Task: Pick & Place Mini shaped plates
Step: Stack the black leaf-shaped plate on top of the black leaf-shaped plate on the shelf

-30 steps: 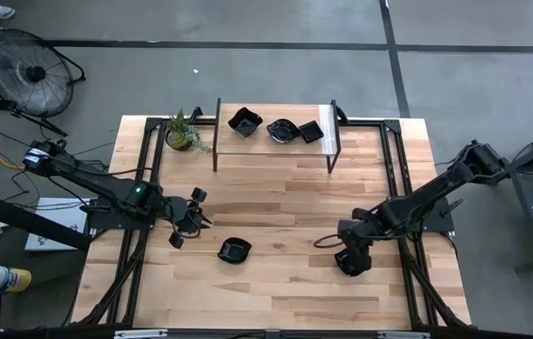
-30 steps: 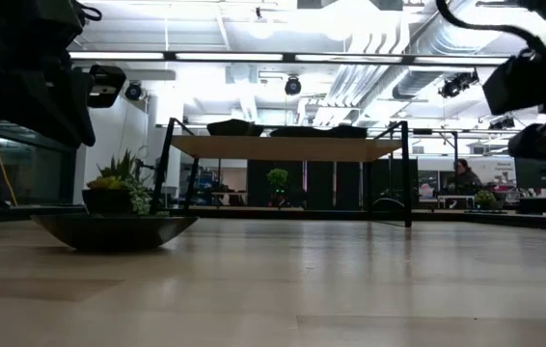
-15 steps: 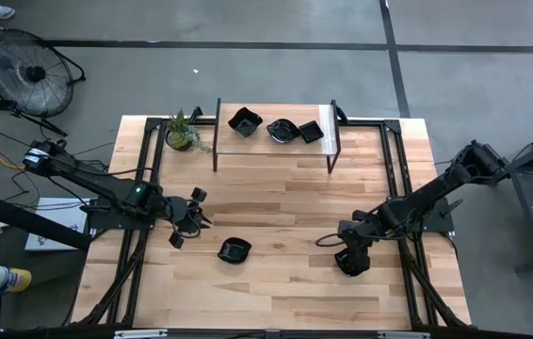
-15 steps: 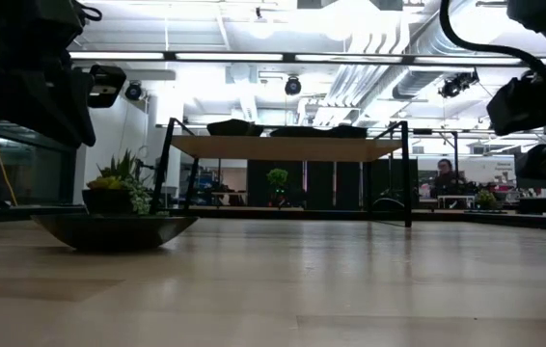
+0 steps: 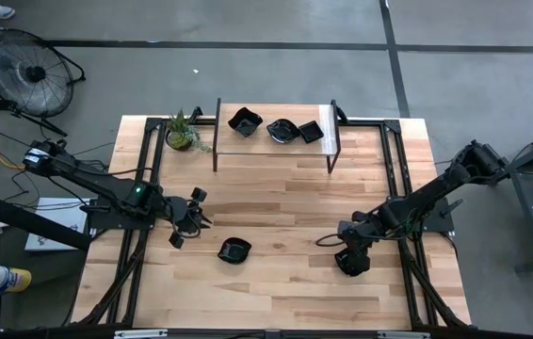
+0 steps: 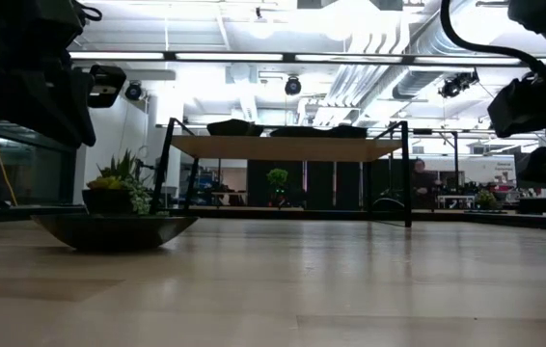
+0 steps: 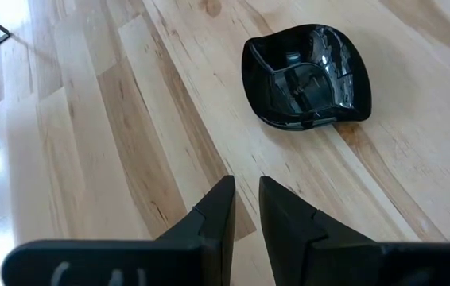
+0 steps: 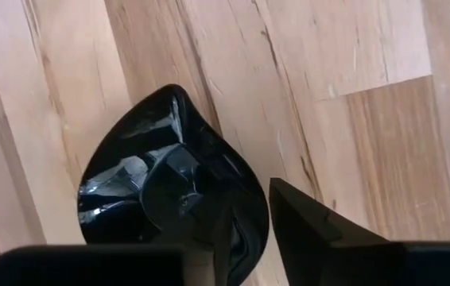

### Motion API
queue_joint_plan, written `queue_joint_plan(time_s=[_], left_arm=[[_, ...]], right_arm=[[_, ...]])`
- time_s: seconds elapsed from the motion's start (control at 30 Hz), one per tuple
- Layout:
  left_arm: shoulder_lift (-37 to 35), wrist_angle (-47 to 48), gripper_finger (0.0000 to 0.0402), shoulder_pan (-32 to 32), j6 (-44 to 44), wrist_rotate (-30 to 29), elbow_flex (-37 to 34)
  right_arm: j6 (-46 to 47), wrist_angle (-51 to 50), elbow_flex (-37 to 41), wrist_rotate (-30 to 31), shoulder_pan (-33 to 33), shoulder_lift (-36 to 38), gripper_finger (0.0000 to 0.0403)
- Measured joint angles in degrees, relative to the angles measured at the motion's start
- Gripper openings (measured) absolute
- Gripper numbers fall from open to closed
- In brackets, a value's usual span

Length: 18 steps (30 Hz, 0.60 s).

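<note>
- Right gripper (image 8: 245, 218) sits low at the table's (image 5: 276, 202) four o'clock, its fingers straddling the rim of a leaf plate (image 8: 157, 179); a firm grip cannot be confirmed.
- Left gripper (image 7: 245, 208), at nine o'clock, is nearly closed and empty.
- A wavy plate (image 5: 234, 250) lies near six o'clock.
- Three plates (image 5: 282, 130) sit on the shelf (image 5: 274, 146) at twelve.

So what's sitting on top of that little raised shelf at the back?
Three mini shaped plates sit in a row on the shelf. The tabletop beneath it is covered from above.
</note>
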State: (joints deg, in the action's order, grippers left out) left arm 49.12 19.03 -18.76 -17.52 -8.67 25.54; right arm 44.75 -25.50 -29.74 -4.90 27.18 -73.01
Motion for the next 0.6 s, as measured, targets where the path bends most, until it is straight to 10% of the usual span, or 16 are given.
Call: queue_joint_plan(time_s=[0.6], left_arm=[[0.0,0.0,0.0056,0.0,0.0,0.2,0.0]], right_arm=[[-3.0,0.0,-2.2,-3.7,-2.5,0.0,0.0002]])
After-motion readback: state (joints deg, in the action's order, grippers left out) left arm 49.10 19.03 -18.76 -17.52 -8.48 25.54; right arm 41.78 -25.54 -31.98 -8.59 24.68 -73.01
